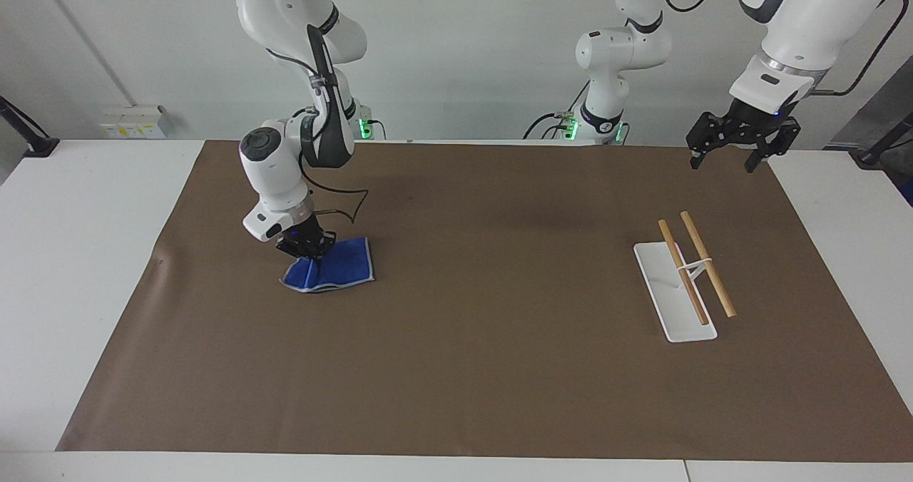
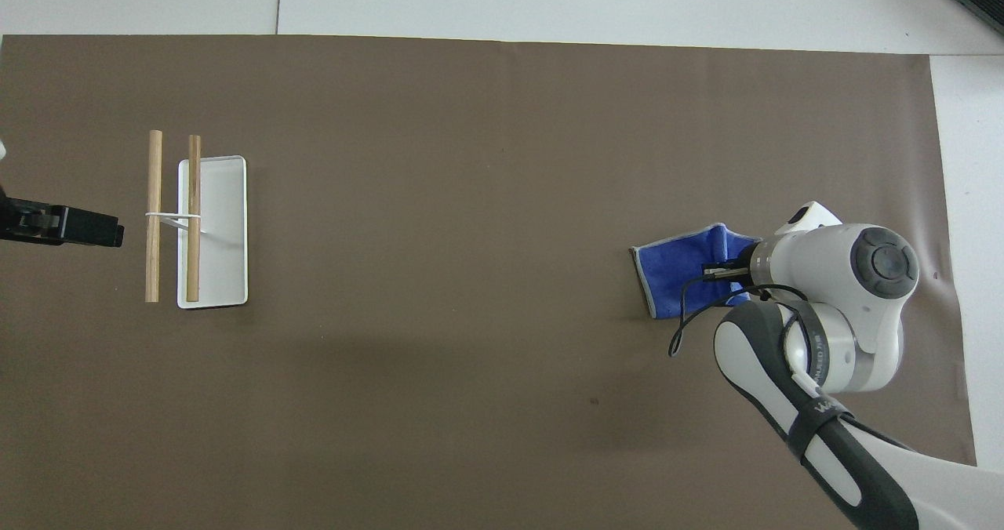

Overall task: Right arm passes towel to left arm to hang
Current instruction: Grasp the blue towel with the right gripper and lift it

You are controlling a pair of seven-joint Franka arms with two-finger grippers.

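The royal-blue towel (image 1: 335,270) lies bunched on the brown mat toward the right arm's end of the table; it also shows in the overhead view (image 2: 681,268). My right gripper (image 1: 307,252) is shut on the towel's edge and the towel still lies on the mat. In the overhead view the right gripper (image 2: 725,271) is mostly hidden under its own wrist. My left gripper (image 1: 733,155) hangs open and empty in the air near the rack's end of the table, and its tip shows in the overhead view (image 2: 86,226).
A white rack base (image 1: 660,279) with two wooden rods (image 1: 706,273) stands toward the left arm's end of the table, also in the overhead view (image 2: 223,232). The brown mat (image 1: 485,339) covers most of the white table.
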